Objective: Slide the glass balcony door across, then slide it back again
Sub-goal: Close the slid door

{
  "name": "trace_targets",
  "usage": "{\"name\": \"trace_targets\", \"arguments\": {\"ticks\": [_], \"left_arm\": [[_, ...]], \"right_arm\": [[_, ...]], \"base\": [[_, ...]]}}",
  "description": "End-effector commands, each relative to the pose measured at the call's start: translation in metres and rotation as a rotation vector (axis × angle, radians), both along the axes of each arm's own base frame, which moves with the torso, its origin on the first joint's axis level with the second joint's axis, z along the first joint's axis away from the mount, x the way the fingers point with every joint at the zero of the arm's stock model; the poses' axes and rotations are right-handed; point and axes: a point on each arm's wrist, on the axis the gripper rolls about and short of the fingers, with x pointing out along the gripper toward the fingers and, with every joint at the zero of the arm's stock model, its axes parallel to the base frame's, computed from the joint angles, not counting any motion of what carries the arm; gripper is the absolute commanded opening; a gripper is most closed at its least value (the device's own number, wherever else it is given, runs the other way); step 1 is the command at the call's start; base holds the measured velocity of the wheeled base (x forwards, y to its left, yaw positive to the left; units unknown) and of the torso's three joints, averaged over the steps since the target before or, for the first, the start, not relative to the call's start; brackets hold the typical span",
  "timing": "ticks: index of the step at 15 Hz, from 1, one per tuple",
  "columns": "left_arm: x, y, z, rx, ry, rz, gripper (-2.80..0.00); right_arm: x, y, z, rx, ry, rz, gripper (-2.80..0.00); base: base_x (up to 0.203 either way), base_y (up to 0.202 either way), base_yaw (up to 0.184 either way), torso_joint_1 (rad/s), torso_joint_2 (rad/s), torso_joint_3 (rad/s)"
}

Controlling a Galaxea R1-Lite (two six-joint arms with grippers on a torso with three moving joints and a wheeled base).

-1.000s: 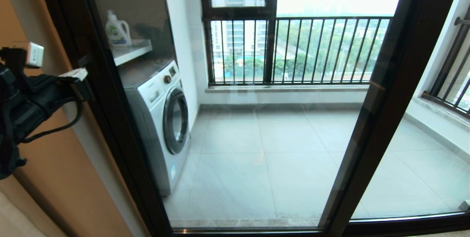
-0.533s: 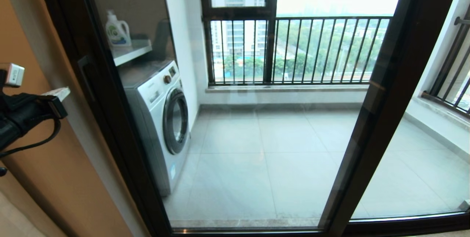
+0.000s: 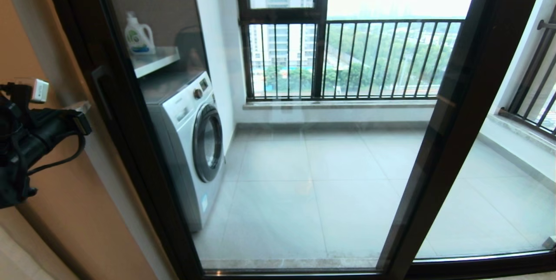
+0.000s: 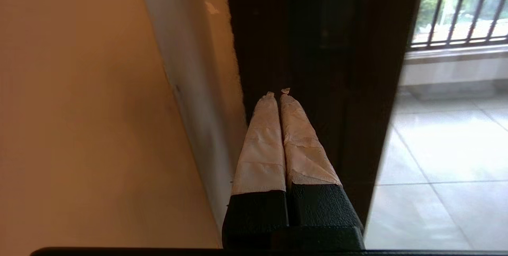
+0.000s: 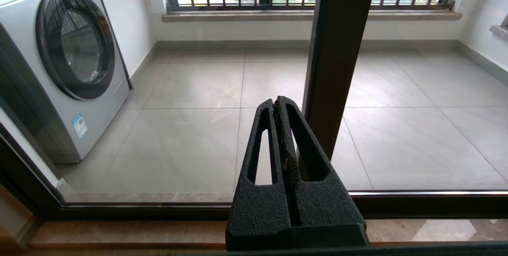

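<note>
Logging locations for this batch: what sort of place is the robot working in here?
Likely a high-rise flat's laundry balcony, seen from indoors through the glass balcony door: a washing machine, a detergent bottle on a shelf, railing bars before distant towers.

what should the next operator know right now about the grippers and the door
Left gripper: jaws shut on nothing, held off the door's left upright, short of the handle.
Right gripper: jaws shut on nothing, low in front of the glass near the middle upright; not in the head view.
Door: its handle upright sits against the left jamb, the glass covering the washer side.
Done: cannot tell from this moment whether any slide has been made.
Left: if none has, take the handle, slide the door across, then back.
</note>
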Motion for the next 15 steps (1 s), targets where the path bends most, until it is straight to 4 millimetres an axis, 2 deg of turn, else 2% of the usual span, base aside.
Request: {"name": "trace_targets", "arguments": {"ticks": [1, 3, 9, 15], "left_arm": [[0.019, 0.004, -0.017, 0.011, 0.016, 0.001, -2.8], [0.023, -0.003, -0.016, 0.013, 0.013, -0.019, -2.8], [0.035, -0.041, -0.009, 0.013, -0.013, -0.06, -2.8], [0.038, -0.062, -0.003, 0.014, -0.025, -0.107, -2.8]], "right_arm": [[0.001, 0.0, -0.003, -0.001, 0.013, 0.001, -2.8], [0.001, 0.0, -0.003, -0.001, 0.013, 0.001, -2.8], [0.001, 0.0, -0.003, -0.001, 0.013, 0.001, -2.8], [0.001, 0.0, -0.003, -0.001, 0.013, 0.001, -2.8]], "base": [[0.0, 0.0, 0.0, 0.0, 0.0, 0.0], [0.0, 0.0, 0.0, 0.0, 0.0, 0.0], [0.0, 0.0, 0.0, 0.0, 0.0, 0.0], [0.0, 0.0, 0.0, 0.0, 0.0, 0.0]]}}
